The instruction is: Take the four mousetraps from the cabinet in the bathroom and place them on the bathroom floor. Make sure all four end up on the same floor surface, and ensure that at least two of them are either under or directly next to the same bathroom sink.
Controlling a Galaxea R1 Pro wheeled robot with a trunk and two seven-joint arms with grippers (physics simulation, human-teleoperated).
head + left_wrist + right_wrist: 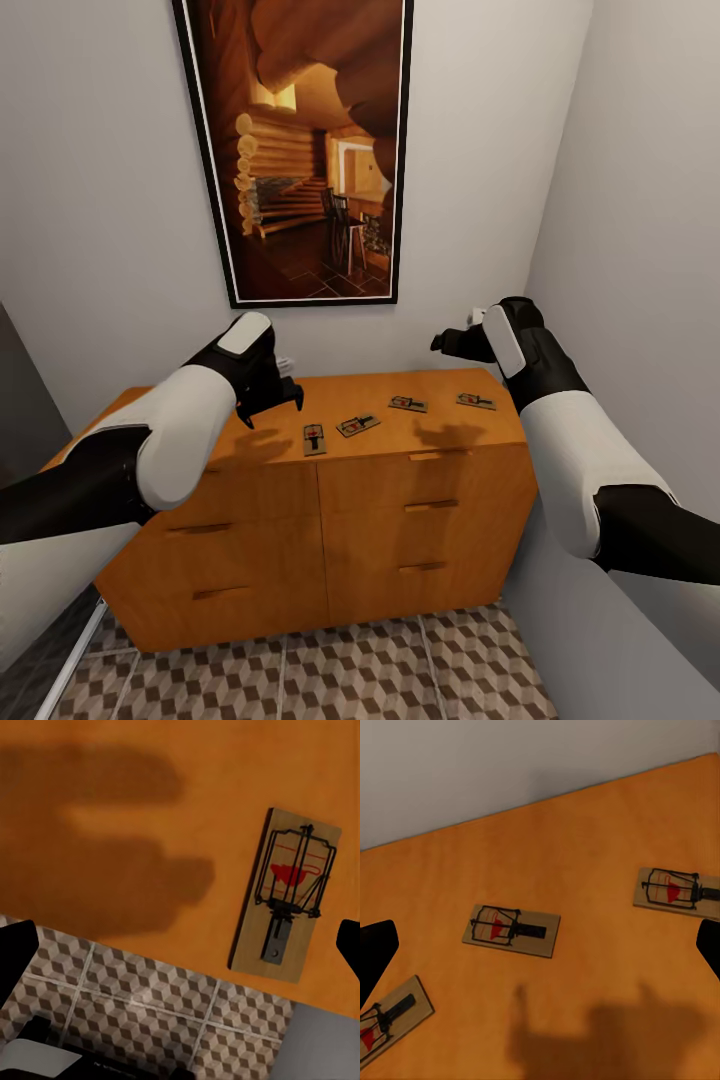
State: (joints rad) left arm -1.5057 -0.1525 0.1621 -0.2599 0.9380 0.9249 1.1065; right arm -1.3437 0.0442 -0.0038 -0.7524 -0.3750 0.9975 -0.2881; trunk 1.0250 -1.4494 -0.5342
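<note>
Four mousetraps on cabinet (pixel 380 470) top: first mousetrap (pixel 314 438), second mousetrap (pixel 357 425), third mousetrap (pixel 408 404), fourth mousetrap (pixel 476 401). One cabinet, five drawer handles visible. One framed picture (pixel 300 140) on wall. Two grippers: left gripper (pixel 272 400), right gripper (pixel 447 343). One tiled floor (pixel 330 670).

I see even, soft overhead light, sharp renders, dark hand shadows on the cabinet top (pixel 420 425), slight wide-angle stretch at my head view's edges

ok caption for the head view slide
Both open grippers, left and right, above four mousetraps on the cabinet
</note>
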